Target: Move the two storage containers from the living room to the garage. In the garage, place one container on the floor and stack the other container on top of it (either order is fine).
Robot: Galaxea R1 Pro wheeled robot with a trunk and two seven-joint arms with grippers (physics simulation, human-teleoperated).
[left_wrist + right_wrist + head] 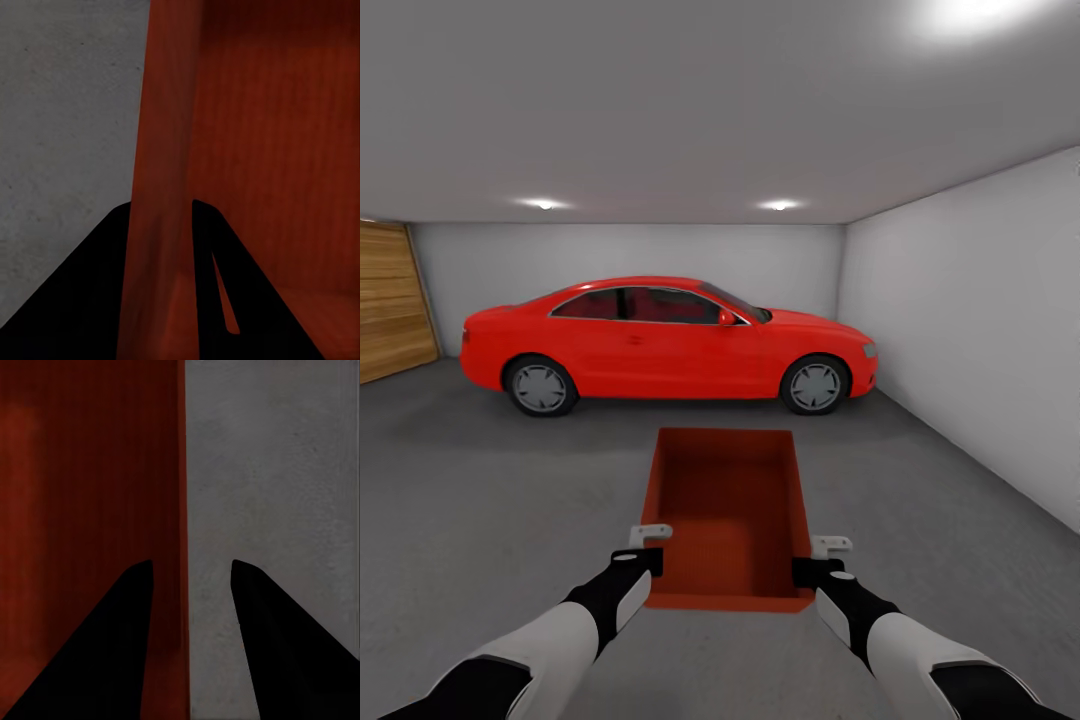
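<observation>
One orange-red storage container (725,510) hangs in front of me above the dark grey garage floor (480,480), open top up and nothing inside. My left gripper (645,545) is shut on its left wall near the close corner. In the left wrist view that wall (161,150) fills the space between the two black fingers of the left gripper (161,217). My right gripper (822,555) holds the right wall near the other close corner. The right wrist view has the thin wall edge (184,472) running between the fingers of the right gripper (191,566), above the floor (277,472).
A red car (660,340) is parked sideways across the back of the garage. A slatted wooden door (390,300) is at the far left. A pale wall (980,330) runs along the right. Open concrete lies between me and the car.
</observation>
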